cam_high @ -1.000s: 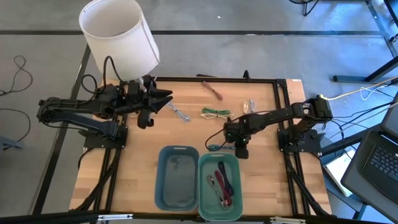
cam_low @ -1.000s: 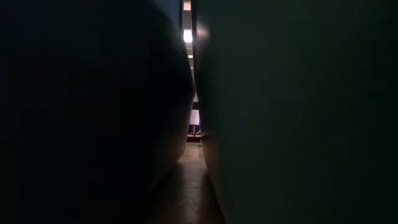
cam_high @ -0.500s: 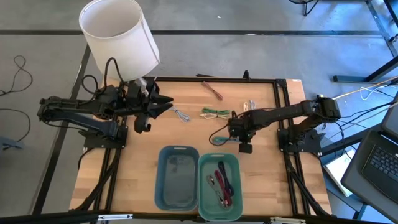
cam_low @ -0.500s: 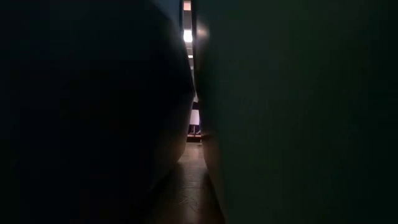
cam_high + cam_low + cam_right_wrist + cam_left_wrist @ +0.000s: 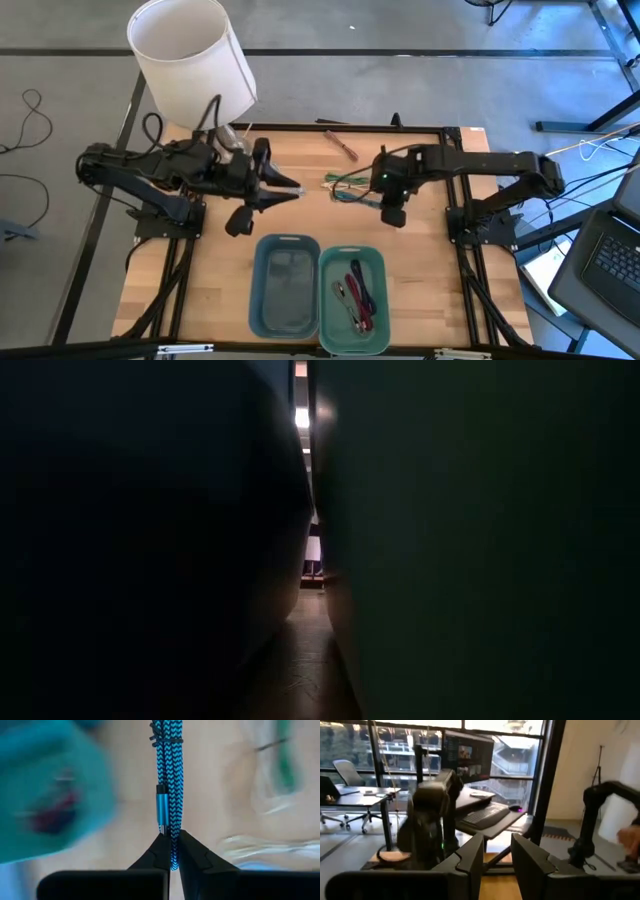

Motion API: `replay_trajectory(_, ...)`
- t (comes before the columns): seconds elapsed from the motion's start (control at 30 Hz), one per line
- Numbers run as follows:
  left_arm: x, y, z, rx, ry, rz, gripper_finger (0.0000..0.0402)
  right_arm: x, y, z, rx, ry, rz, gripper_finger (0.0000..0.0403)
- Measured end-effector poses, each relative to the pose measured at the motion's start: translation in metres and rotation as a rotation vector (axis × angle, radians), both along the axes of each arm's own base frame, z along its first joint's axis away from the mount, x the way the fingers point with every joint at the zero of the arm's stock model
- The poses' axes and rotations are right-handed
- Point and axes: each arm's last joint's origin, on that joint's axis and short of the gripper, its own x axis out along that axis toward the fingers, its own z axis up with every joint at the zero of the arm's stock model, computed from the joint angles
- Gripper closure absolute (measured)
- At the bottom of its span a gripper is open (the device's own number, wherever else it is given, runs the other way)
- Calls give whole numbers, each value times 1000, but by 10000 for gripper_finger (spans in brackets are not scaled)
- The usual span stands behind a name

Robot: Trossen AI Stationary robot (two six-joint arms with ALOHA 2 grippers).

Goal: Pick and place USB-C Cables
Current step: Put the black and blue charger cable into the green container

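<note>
My right gripper (image 5: pixel 368 192) is over the middle of the table, shut on a blue braided cable (image 5: pixel 169 775). A green cable (image 5: pixel 347 181) lies on the table just beyond it. A reddish cable (image 5: pixel 342 145) lies near the far edge. Red and purple cables (image 5: pixel 357 290) lie in the right-hand tray (image 5: pixel 378 262). My left gripper (image 5: pixel 290 190) reaches level toward the table's middle; its fingers (image 5: pixel 472 857) stand apart with nothing between them. Only a bit of the grey cable shows, just past my left fingertips. The low view is dark. My right gripper pinches the blue braided cable at one folded end of the bundle (image 5: pixel 172 851), only at the fingertips (image 5: pixel 159 854). The bundle runs straight away from the fingers, along their line, with a metal plug (image 5: pixel 162 809) on its side. It hangs over the blurred table.
Two teal trays sit side by side at the near edge; the left one (image 5: pixel 262 300) shows no cable. A tall white cylinder (image 5: pixel 190 60) stands at the far left corner behind the left arm. Bare wood lies on either side of the trays.
The right gripper has carried the blue cable up off the table beside the right tray and moved toward the far edge, to beside the green cable. The left gripper has swung toward the table's middle and slightly nearer, to where the grey cable showed more plainly before.
</note>
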Motion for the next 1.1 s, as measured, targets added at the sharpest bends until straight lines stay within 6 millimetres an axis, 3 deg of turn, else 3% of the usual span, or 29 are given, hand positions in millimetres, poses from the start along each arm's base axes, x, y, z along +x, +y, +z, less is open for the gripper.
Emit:
replay_trajectory(0.1, 0, -3, -1, 12, 15, 0, 309, -3, 15, 20, 240, -12, -46, 389)
replay_trajectory(0.2, -2, -4, -3, 20, 48, -11, 309, -6, 40, 27, 375, 11, -76, 389)
replay_trajectory(0.33, -10, -4, -7, 36, 110, -20, 309, -5, 81, 18, 459, 78, -196, 391)
replay_trajectory(0.53, -20, -1, -6, 63, 128, -21, 309, 7, 137, 4, 590, -73, -406, 391)
replay_trajectory(0.83, -21, -2, -7, 174, 127, -66, 309, 16, 198, -43, 580, -61, -698, 391)
replay_trajectory(1.1, -21, -2, -7, 181, 127, -68, 309, 30, 219, -81, 585, -1, -816, 391)
